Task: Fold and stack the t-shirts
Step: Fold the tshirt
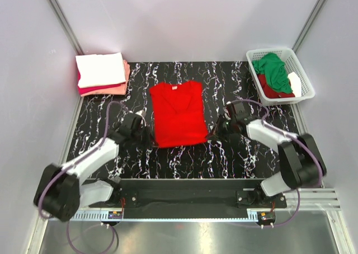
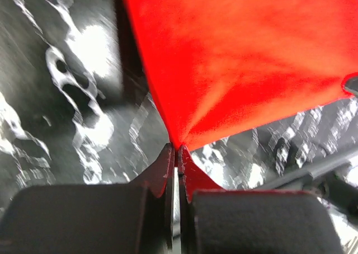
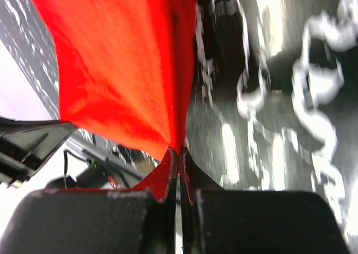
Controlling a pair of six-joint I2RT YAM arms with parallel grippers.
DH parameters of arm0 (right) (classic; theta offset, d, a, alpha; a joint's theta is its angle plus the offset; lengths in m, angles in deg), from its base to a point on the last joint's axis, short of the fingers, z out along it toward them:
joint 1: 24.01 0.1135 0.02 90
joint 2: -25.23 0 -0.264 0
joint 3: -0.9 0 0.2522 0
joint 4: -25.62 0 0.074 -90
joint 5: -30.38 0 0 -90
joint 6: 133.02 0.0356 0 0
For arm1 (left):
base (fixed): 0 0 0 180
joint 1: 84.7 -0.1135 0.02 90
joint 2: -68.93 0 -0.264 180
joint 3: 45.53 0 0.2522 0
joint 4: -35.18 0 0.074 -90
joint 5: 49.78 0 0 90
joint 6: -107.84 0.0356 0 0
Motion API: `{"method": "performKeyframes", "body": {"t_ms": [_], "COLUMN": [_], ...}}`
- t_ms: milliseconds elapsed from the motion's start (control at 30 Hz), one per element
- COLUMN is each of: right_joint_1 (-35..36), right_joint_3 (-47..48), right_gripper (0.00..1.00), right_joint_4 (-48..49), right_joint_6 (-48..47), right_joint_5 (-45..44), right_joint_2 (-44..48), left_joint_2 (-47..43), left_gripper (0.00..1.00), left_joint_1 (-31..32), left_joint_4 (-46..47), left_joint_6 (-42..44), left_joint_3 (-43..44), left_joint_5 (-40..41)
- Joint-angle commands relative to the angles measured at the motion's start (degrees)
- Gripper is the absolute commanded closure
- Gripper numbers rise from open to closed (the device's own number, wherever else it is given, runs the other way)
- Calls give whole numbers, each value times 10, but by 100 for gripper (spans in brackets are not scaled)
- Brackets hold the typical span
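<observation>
At near hem corners, L gripper (image 2: 176, 149) & R gripper (image 3: 179, 149) both clamped on red shirt (image 1: 178, 113); length runs near-far.

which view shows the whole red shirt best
Top external: the red t-shirt shows whole, neck to hem. The wrist views each show only the hem end, pinched by the left gripper and the right gripper.

Black marbled worktop (image 1: 184, 159) — red t-shirt (image 1: 178, 114) spread mid-way, folded shirt stack (image 1: 102, 73) back-left, white basket (image 1: 306, 79) of clothes back-right.
</observation>
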Motion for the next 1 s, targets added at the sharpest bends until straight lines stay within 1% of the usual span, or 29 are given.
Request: {"method": "performKeyframes", "body": {"t_ms": [0, 67, 100, 233, 300, 333, 400, 433, 467, 533, 567, 667, 800, 967], "right_joint_1": [1, 2, 3, 9, 11, 11, 12, 11, 11, 11, 11, 11, 8, -4], "right_joint_3": [-40, -76, -86, -122, -112, -103, -64, -48, -11, 28, 63, 114, 152, 164], "right_gripper": [100, 100, 100, 100, 100, 100, 100, 100, 100, 100, 100, 100, 100, 100], "right_joint_4": [-89, -110, -117, -168, -200, -237, -268, -294, -304, -331, -337, -345, -347, -333], "right_joint_6": [-2, 8, 21, 59, 71, 71, 72, 69, 64, 48, 42, 18, -15, -31], "right_joint_5": [-15, 0, 7, 38, 41, 38, 23, 19, 9, 0, -11, -35, -58, -66], "right_joint_2": [103, 140, 179, 278, 328, 343, 373, 376, 375, 356, 346, 309, 249, 216], "left_joint_2": [-101, -137, -168, -225, -244, -248, -248, -245, -240, -216, -205, -157, -92, -25], "left_gripper": [100, 100, 100, 100, 100, 100, 100, 100, 100, 99, 99, 99, 99, 98], "left_joint_1": [34, 62, 69, 120, 136, 140, 141, 141, 140, 140, 140, 139, 135, 122], "left_joint_4": [-104, -144, -157, -204, -232, -242, -267, -281, -286, -293, -300, -307, -310, -301], "left_joint_6": [-31, -54, -62, -104, -122, -126, -127, -123, -120, -111, -98, -73, -48, -18], "left_joint_3": [2, 2, 1, 14, 36, 47, 84, 98, 114, 156, 171, 221, 274, 326], "left_joint_5": [49, 57, 59, 71, 79, 86, 90, 98, 101, 102, 105, 120, 130, 119]}}
